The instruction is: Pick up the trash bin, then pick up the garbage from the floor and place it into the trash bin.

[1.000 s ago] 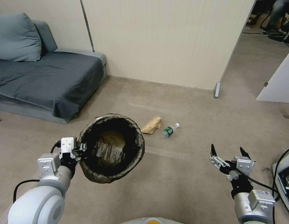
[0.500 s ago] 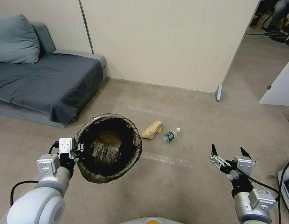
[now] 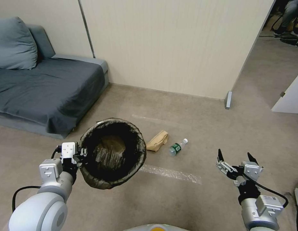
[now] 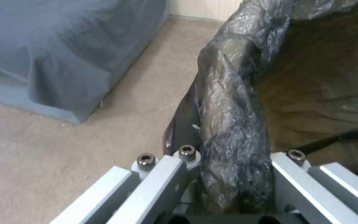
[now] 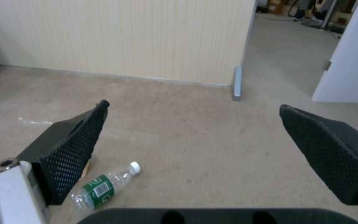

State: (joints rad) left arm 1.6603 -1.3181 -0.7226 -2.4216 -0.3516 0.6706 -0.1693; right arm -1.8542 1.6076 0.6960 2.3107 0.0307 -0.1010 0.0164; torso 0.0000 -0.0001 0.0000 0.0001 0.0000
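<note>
- Bin (image 3: 113,153): round, lined w/ dark brown-black crinkled bag folded over rim; mouth tilted toward the head cam, inside dark w/ a brownish patch at the bottom. Held up off the floor, front-left of robot.
- L gripper (image 3: 82,153): jaws clamped on bin's rim at its left side; in left wrist view the bag fold (image 4: 233,130) is pinched between the two metal fingers (image 4: 166,180).
- R gripper (image 3: 235,157): jaws wide apart, nothing in them, hanging above the carpet (image 3: 193,205) front-right of robot, well apart from the litter.
- Paper bag (image 3: 157,140): brown, crumpled, flat on carpet just beyond bin's right edge.
- Bottle (image 3: 177,147): clear, green label, white cap, lying on its side just right of paper bag; also in right wrist view (image 5: 104,186) by the left finger pad (image 5: 73,149).
- Sofa (image 3: 43,86): grey, far left by the wall.
</note>
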